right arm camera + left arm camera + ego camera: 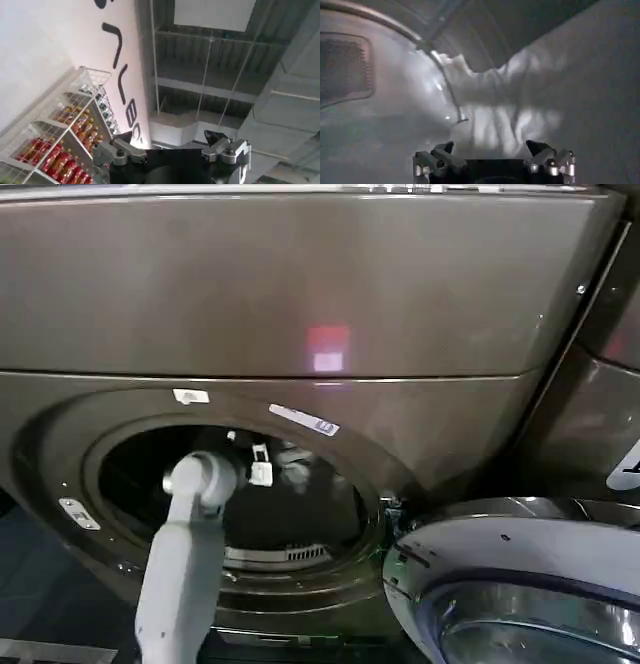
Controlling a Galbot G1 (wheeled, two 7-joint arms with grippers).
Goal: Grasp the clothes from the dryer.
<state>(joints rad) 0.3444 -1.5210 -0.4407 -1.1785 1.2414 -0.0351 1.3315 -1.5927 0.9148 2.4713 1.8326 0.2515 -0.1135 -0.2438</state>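
Your left pincer (492,150) sits inside the dryer (420,314) porthole, its fingers spread wide and holding nothing. Just beyond it, the clothes (495,110) lie crumpled against the drum wall. Your right pincer (172,142) is also spread and unladen, away from the dryer.

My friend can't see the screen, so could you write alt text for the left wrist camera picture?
The robot's open left gripper points at wrinkled pale grey-white clothes heaped just ahead of its dark fingertips, inside the dim metal drum of the dryer. The fingertips do not touch the fabric.
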